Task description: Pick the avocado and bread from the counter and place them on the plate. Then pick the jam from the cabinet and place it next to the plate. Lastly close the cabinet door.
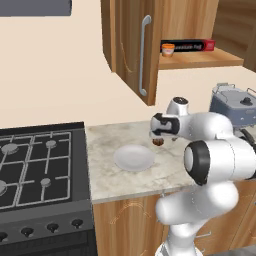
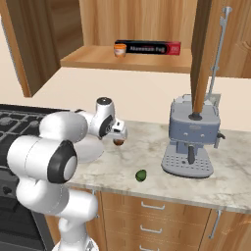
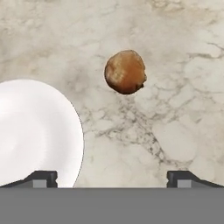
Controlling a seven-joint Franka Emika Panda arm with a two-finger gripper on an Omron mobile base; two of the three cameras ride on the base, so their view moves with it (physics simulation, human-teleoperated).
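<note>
Overhead, fingers [image 3: 112, 178] spread wide and empty, bread [image 3: 125, 71] on counter [image 3: 175, 52], beside plate [image 3: 35, 131].

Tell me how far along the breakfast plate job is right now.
Nothing looks finished: the plate is bare. In hand: the open gripper hovers over the bread, which lies on the counter. Left: the avocado on the counter, the jam on the cabinet shelf, and the open door.
</note>
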